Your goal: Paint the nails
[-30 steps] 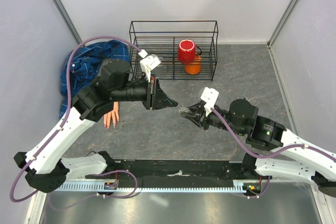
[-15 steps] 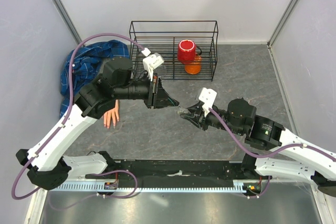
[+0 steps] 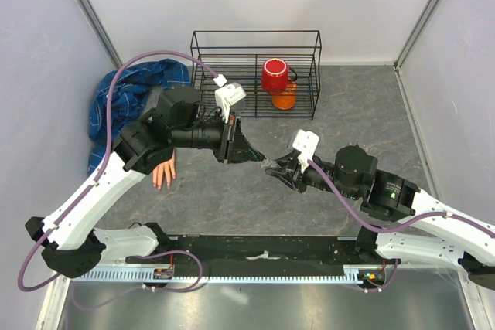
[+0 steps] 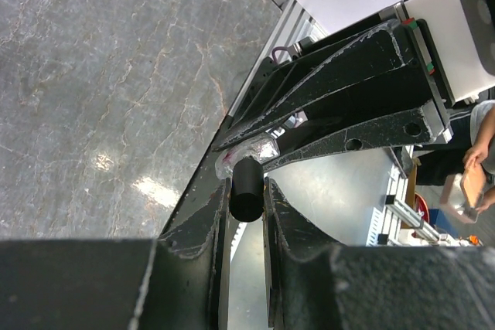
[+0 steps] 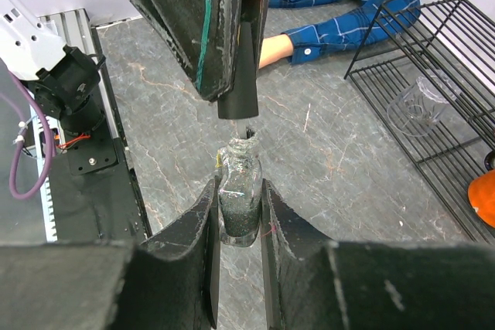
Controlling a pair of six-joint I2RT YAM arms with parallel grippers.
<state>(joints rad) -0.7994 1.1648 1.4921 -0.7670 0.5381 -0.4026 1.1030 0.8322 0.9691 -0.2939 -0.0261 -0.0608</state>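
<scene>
The bottle [image 5: 238,200] is clamped in the right gripper [image 5: 238,222], its brush cap [image 5: 240,83] pinched by the left gripper [image 4: 246,195] just above the mouth — only brush loading is judged underway. The nails [image 3: 160,185], on the fake hand [image 3: 165,169] lying well to the left, are judged not yet painted.

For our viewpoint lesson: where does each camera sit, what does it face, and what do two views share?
Top external: overhead behind the bases; left arm, right arm, wire rack, fake hand.
Left wrist: along left gripper holding cap, facing right gripper.
Right wrist: along right gripper holding bottle, facing fake hand.
Shared: both wrist views show cap, bottle.
</scene>
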